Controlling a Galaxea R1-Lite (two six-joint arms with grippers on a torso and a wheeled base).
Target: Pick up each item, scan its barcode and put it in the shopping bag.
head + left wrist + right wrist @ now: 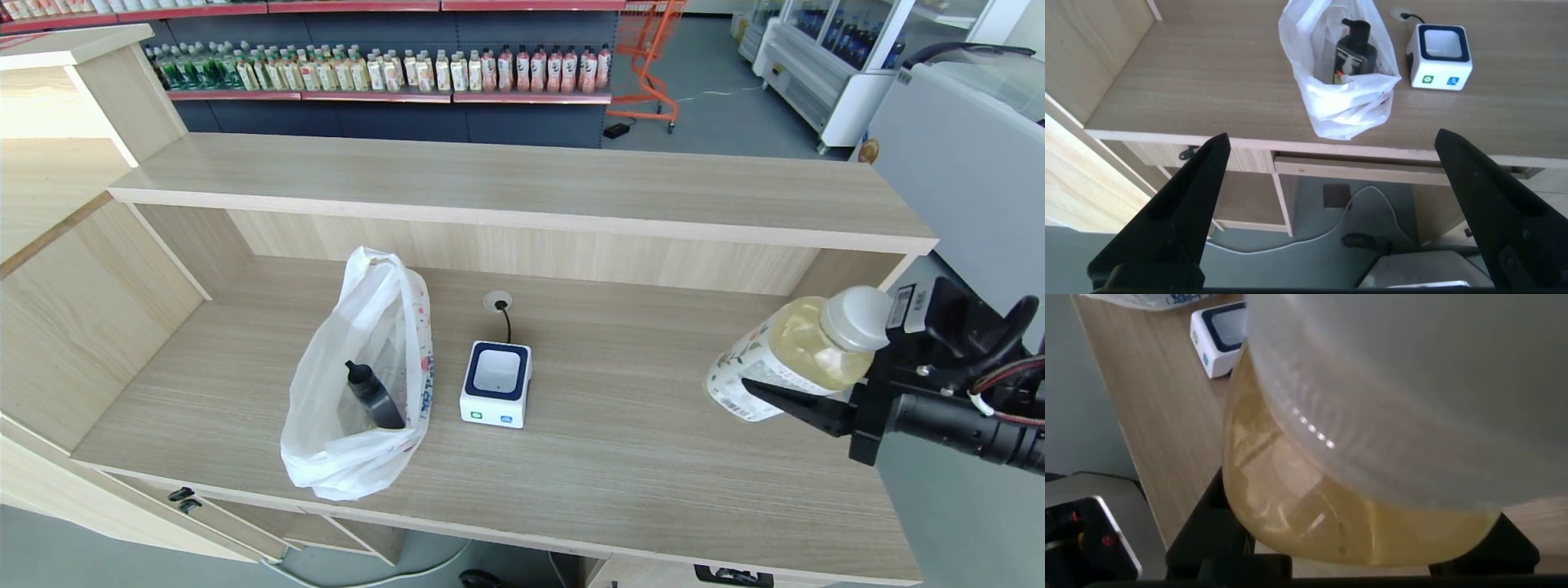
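My right gripper [824,371] is shut on a bottle of yellow drink [788,355] with a white cap, held on its side above the counter's right end. That bottle [1315,506] looms close in the right wrist view. A white plastic shopping bag [359,384] stands open on the counter's left part, with a black bottle [371,396] inside. The white and blue barcode scanner [495,382] sits just right of the bag. My left gripper [1331,212] hangs open higher than the counter top, in front of the counter's front edge, facing the shopping bag [1343,90] and the scanner [1440,55].
The wooden counter [620,441] has a raised back ledge [522,184] and side walls. The scanner's cable runs into a grommet [497,300] behind it. Drawers [1355,175] lie under the front edge. Shelves of drinks and freezers stand in the room behind.
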